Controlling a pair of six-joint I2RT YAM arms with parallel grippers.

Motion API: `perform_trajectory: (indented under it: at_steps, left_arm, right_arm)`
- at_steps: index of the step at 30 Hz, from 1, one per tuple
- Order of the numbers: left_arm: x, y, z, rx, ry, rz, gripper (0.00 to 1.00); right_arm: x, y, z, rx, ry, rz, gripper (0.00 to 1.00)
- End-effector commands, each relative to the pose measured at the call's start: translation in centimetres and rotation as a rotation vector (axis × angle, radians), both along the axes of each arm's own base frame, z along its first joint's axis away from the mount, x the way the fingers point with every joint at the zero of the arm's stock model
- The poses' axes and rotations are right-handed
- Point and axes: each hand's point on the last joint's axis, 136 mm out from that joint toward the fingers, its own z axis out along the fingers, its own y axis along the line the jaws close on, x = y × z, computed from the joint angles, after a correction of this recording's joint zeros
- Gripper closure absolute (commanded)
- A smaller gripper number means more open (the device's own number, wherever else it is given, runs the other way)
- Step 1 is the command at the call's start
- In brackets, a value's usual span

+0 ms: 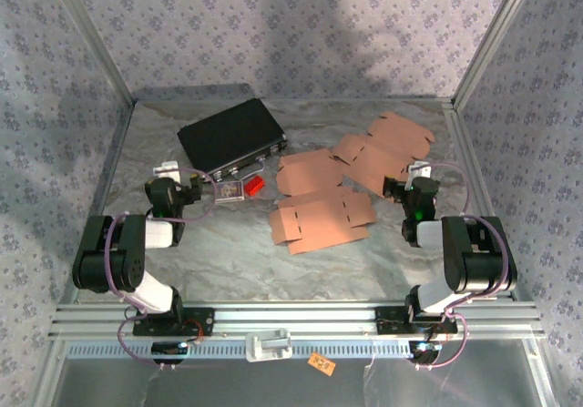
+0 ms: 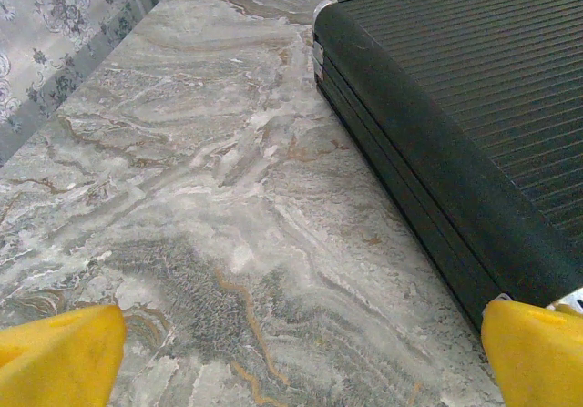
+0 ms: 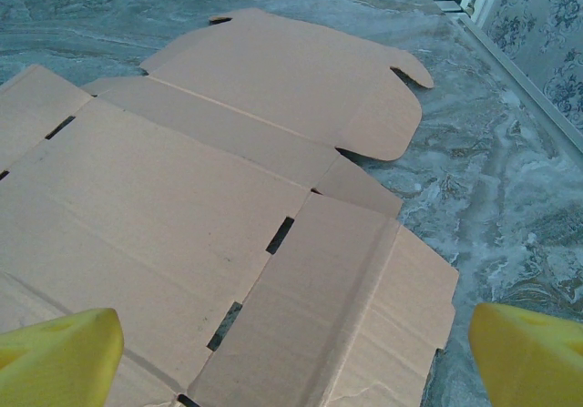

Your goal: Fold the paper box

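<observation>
The paper box is unfolded: flat brown cardboard blanks lie on the marble table, the nearest blank at the centre, another behind it and a third at the right. My right gripper hovers at the right edge of that third blank. Its yellow fingertips are spread wide, so the right gripper is open with only flat card below. My left gripper sits left of the black case, and in its wrist view the left gripper is open over bare table.
A black ribbed case lies at the back left, its side wall close to my left fingertips. A small red item and a card lie in front of it. Patterned walls enclose the table.
</observation>
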Motion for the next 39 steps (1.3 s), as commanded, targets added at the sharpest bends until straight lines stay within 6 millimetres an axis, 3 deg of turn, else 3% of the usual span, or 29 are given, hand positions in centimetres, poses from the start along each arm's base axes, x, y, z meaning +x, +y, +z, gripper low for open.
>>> perform_trajectory:
  at_steps: [1,5,8,11,15,17,18,19,21,22,23,24,27,29,30,33,36,39]
  left_arm:
    - [0.6,-0.9,2.2,0.036,-0.029,-0.016,0.0]
    - [-0.5,-0.8,4.9,0.097,-0.06,0.043,0.0]
    - [-1.4,-0.6,8.1,0.103,-0.135,0.092,0.0]
    - [-2.4,-0.7,12.3,0.127,-0.197,0.16,0.0]
    - [-3.2,-2.5,18.9,0.11,-0.281,0.203,0.0]
    - [-3.3,-3.2,21.6,0.042,-0.261,0.261,0.0]
    - [-3.4,-3.8,21.0,-0.064,-0.152,0.256,0.0]
    - [-3.5,-4.5,21.2,-0.198,-0.049,0.232,0.0]
    - [-4.1,-4.4,18.9,-0.476,0.082,0.339,0.0]
    - [-3.1,-6.4,17.9,-0.622,0.15,0.237,0.02]
    - [-2.6,-8.2,17.4,-0.708,0.185,0.158,0.16]
    - [-2.7,-9.9,17.1,-0.75,0.225,0.122,0.25]
    - [-4.9,-14.8,15.8,-0.727,0.374,0.026,0.28]
    - [-7.0,-18.3,14.5,-0.664,0.478,-0.065,0.28]
    - [-8.4,-19.9,13.3,-0.631,0.536,-0.108,0.27]
    - [-11.4,-24.1,9.7,-0.532,0.686,-0.201,0.31]
    - [-12.2,-26.3,6.6,-0.479,0.779,-0.214,0.36]
    - [-10.6,-27.3,5.2,-0.525,0.783,-0.196,0.38]
  right_arm:
    - [0.0,0.4,2.1,-0.028,-0.035,0.026,0.01]
    - [-0.9,1.1,4.7,-0.095,-0.071,0.016,0.01]
    - [-1.8,0.9,8.6,-0.125,-0.154,-0.026,0.01]
    - [-2.7,-0.1,13.9,-0.125,-0.247,-0.094,0.01]
    - [-3.4,0.0,24.1,-0.066,-0.328,-0.118,0.01]
    - [-3.7,-0.8,27.2,0.056,-0.319,-0.198,0.01]
    - [-4.6,-2.7,27.0,0.21,-0.279,-0.36,0.01]
    - [-6.3,-4.2,25.3,0.388,-0.176,-0.528,0.01]
    - [-11.3,-5.9,21.7,0.606,0.03,-0.821,0.02]
    - [-10.0,-5.4,21.1,0.666,0.074,-0.731,0.04]
    - [-7.8,-3.6,21.6,0.714,0.077,-0.535,0.03]
    - [-7.1,-2.8,22.2,0.71,0.068,-0.453,0.01]
    - [-8.7,-0.1,20.4,0.735,0.182,-0.454,0.04]
    - [-9.0,3.6,18.3,0.812,0.299,-0.356,0.05]
    - [-9.7,6.0,15.3,0.859,0.407,-0.315,0.05]
    - [-12.0,11.5,9.7,0.981,0.622,-0.218,0.2]
    - [-13.8,13.3,6.4,0.994,0.688,-0.213,0.23]
    - [-13.6,14.0,4.5,1.075,0.666,-0.196,0.24]
